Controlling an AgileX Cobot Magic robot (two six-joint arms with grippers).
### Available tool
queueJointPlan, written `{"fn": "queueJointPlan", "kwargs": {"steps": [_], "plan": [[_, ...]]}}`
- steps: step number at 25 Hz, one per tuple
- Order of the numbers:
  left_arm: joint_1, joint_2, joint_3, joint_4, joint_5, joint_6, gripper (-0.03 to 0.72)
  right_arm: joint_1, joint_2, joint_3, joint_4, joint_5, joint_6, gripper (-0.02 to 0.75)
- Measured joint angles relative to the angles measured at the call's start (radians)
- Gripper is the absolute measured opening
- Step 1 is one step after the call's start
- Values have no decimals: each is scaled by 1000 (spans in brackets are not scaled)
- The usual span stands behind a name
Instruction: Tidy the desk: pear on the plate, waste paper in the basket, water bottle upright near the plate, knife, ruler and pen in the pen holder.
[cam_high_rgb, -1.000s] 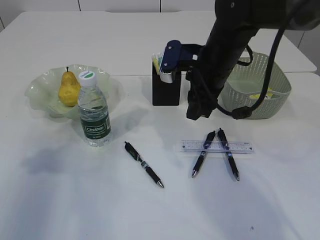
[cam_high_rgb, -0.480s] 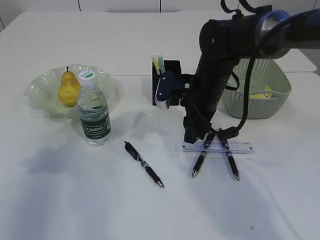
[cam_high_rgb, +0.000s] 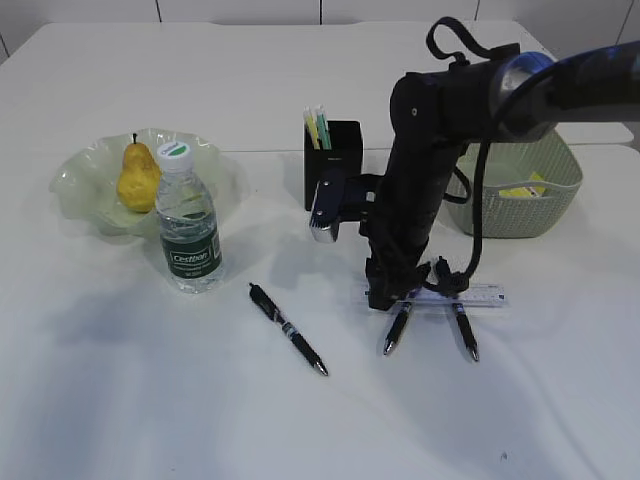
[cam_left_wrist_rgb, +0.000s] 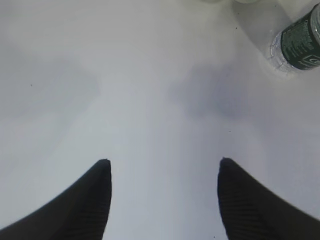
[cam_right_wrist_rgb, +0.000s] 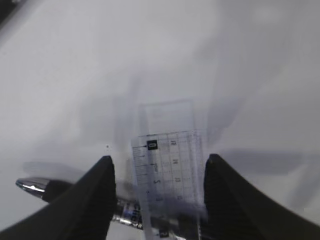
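Clear ruler (cam_right_wrist_rgb: 167, 165) flat on the white table (cam_high_rgb: 150, 400), lying over two pens (cam_high_rgb: 398, 328), right gripper (cam_right_wrist_rgb: 157, 175) lowered over its end with fingers apart (nothing held), left gripper (cam_left_wrist_rgb: 162, 172) open above bare table, bottle (cam_high_rgb: 187, 225) upright beside the plate (cam_high_rgb: 80, 175).

At frame left the pear (cam_high_rgb: 137, 178) sits in the plate (cam_high_rgb: 80, 175), the water bottle (cam_high_rgb: 187, 222) before it. The pen holder (cam_high_rgb: 335, 160) stands centre, the basket (cam_high_rgb: 535, 195) right, the ruler (cam_high_rgb: 480, 295) over 2 pens (cam_high_rgb: 399, 328) lower right.

Office-like desk setting, plain white table (cam_high_rgb: 150, 400), black pen holder (cam_high_rgb: 335, 165) with stationery, 3 pens, transparent ruler (cam_high_rgb: 480, 293), sage-green basket (cam_high_rgb: 545, 195), white panelled wall behind
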Motion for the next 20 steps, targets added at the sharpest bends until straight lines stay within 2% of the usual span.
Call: {"fn": "queueJointPlan", "kwargs": {"steps": [12,20], "plan": [[0,9,0,0,-1,0,467,0,34,0,0,-16,0,421],[0,21,0,0,-2,0,467,0,34,0,0,-22,-1,291]]}}
